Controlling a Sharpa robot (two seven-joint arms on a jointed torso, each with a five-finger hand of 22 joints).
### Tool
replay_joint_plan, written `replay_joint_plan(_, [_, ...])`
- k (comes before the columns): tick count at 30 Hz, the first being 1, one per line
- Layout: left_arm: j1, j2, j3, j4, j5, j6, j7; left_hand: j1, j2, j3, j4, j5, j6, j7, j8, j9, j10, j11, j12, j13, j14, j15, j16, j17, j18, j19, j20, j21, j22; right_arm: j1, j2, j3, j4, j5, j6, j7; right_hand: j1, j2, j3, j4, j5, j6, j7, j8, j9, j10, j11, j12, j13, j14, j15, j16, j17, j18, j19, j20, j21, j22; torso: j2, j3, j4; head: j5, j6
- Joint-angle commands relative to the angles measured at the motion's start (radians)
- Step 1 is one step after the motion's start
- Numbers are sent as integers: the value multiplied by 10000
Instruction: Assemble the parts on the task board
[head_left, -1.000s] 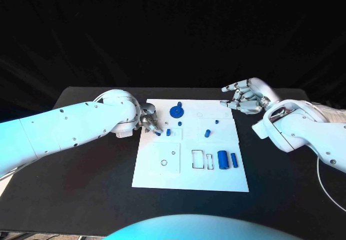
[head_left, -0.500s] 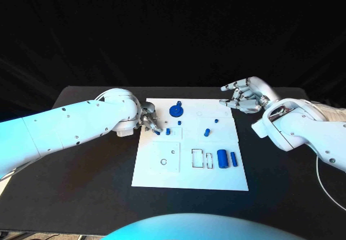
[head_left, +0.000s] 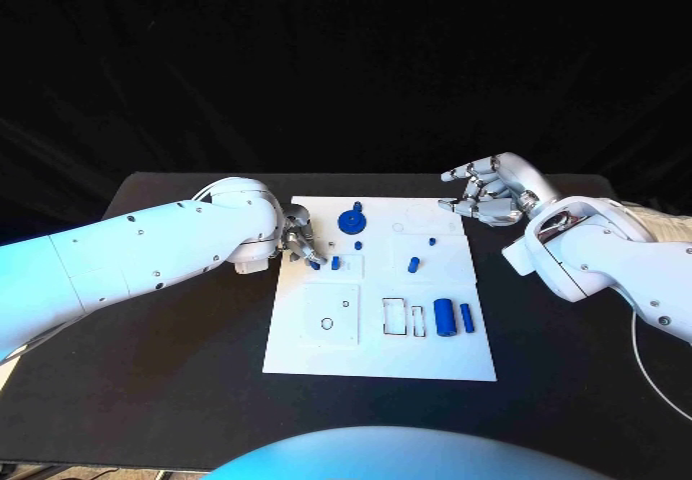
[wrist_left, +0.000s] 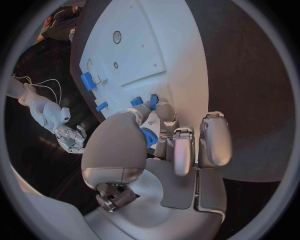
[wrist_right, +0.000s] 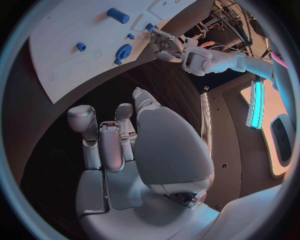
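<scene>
At the task board (head_left: 378, 340) edge, the left hand (head_left: 299, 238) pinches a half-hidden blue part (wrist_left: 149, 137); the right hand (head_left: 490, 192) hovers empty, fingers apart.

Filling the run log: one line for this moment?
left hand: fingertips on small part at board left edge | right hand: holds nothing, off board | gear: on board

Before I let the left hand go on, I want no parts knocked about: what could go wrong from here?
The left hand holds a small blue part at the task board's left edge; a loose pinch could drop it onto the black table. One small blue peg lies right beside its fingertips, so a sideways move may nudge it. The right hand hovers open near the board's far right corner, a possible obstacle if both arms reach inward.
</scene>
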Motion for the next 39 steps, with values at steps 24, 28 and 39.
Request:
replay_joint_plan(24, [-96, 110, -60, -134, 98, 23, -364, -932, -258, -1176, 733, -3, 333, -61, 94, 102, 260, -65, 261, 262, 1046, -144, 31, 2635, -169, 231, -54, 242, 1128, -8, 20, 1, -8, 30, 124, 100, -104, 44, 10, 28, 92, 67, 7, 25, -4, -46, -10, -78, -28, 414, -43, -79, -17, 81, -85, -24, -61, -35, -2, -5, 1, -22, -8])
replay_joint_plan(28, [-96, 115, -60, -164, 98, -16, -393, -1078, -269, -1627, 945, -4, 366, -62, 98, 129, 276, -65, 274, 278, 1046, -145, 31, 2635, -176, 247, -58, 265, 1156, -8, 19, 1, -8, 38, 128, 101, -104, 44, 10, 28, 92, 67, 7, 25, -4, -46, -10, -78, -28, 414, -43, -79, -17, 81, -85, -24, -61, -35, -2, -4, 3, -19, -5])
replay_joint_plan(39, [-96, 82, -56, -169, 98, -433, -354, -1144, -58, -2408, 1084, -1, 393, -83, 88, 183, 295, -83, 292, 309, 1046, -162, 31, 2635, -184, 269, -71, 288, 1199, -9, 18, 1, -19, 54, 145, 106, -133, 44, 3, 43, 103, 64, 9, 22, -5, -46, -8, -78, -35, 403, -41, -116, -61, 91, -116, -24, -98, -88, 2, -12, 1, -25, -1])
